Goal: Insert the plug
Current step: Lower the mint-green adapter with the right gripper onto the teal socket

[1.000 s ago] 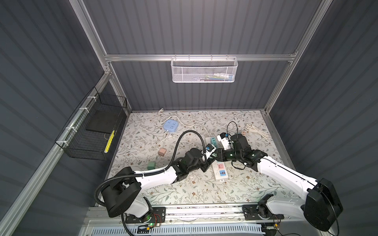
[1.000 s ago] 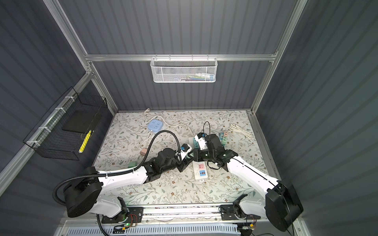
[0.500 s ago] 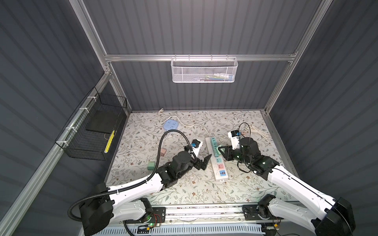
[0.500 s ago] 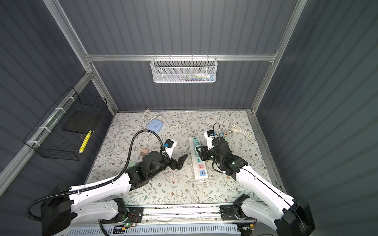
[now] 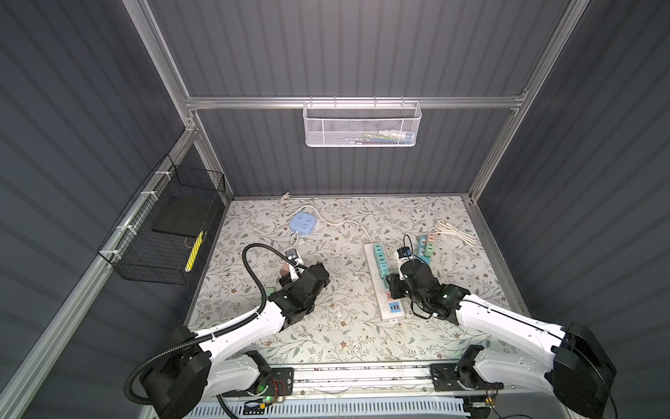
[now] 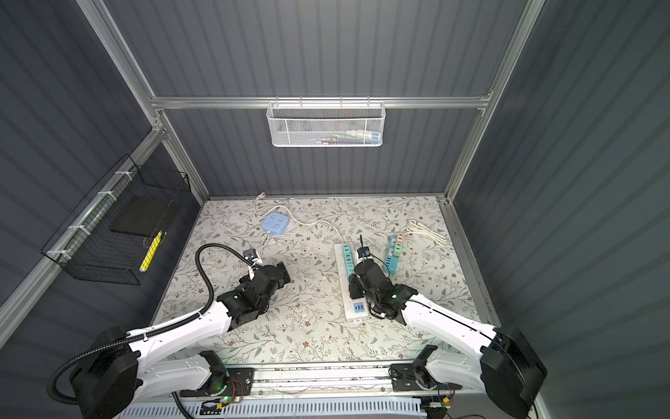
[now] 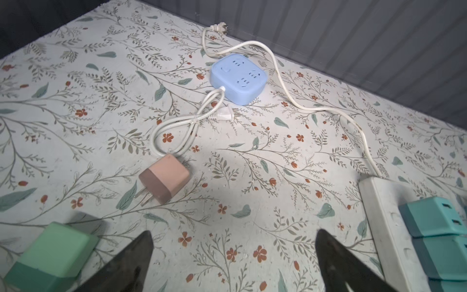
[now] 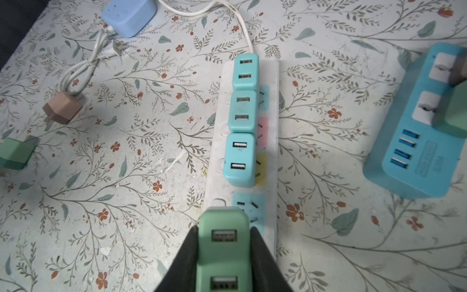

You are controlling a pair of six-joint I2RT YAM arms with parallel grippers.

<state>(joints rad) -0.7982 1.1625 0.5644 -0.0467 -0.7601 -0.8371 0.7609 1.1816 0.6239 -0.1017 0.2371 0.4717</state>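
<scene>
The right claw [image 8: 223, 228] pinches a green plug [image 8: 223, 257] just over the white power strip [image 8: 217, 156], right of the counter's [image 7: 75, 101] middle, beside its blue-marked socket [image 8: 249, 204]. Three teal plugs [image 8: 242, 113] sit in the sockets beyond. The left claw [image 7: 234, 232] hangs spread. A white mesh basket [image 5: 337, 127] holds small indistinct items. A black wire basket [image 5: 152, 268] holds a black slab [image 5: 181, 217] and a yellow strip [image 5: 194, 250].

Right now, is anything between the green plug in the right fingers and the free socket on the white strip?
Nothing visible. The green plug, held by the right fingers, sits at the empty blue-marked socket of the white strip; the nearest teal charger fills the neighbouring socket, clear of it.
</scene>
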